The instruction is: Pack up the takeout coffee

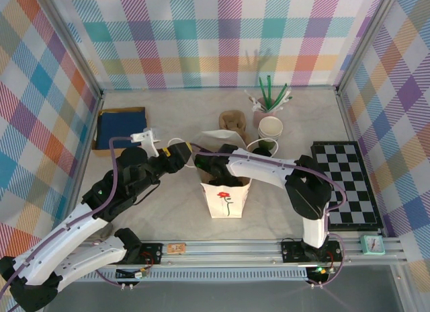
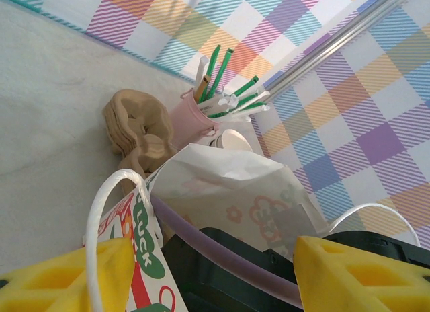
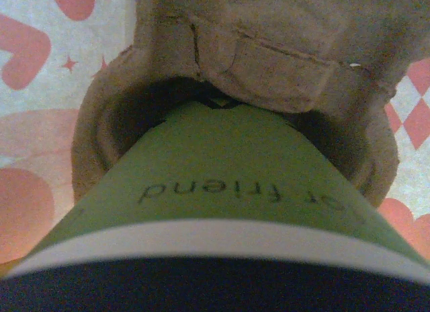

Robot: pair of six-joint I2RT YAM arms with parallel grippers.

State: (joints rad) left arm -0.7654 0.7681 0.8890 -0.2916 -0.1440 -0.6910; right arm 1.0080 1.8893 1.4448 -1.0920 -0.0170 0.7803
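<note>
From above, a white paper bag (image 1: 227, 199) printed with a red flower stands upright in the middle of the counter (image 1: 161, 214). The right arm (image 1: 262, 167) reaches into its open mouth from the right, and the left pincer (image 1: 181, 154) sits at the bag's left rim. That high view hides what is inside the bag. The right wrist camera looks down into it and shows the takeout coffee (image 3: 222, 171), a green cup with a black lid (image 3: 215, 288). Its base is seated in a brown cardboard holder (image 3: 262, 50) at the bottom, with pink hearts on the paper around it. The cup lies directly under the right pincer and very close, its lid blurred and cut off at the frame's lower edge. That pincer's fingers are hidden, so I cannot tell whether they clamp the cup. The left wrist camera shows the left pincer's yellow fingers (image 2: 67, 275) well apart, clamped on nothing, with a white bag handle (image 2: 93, 245) looping past one. Beyond the bag stands a pink cup of green straws (image 2: 201, 117).
</note>
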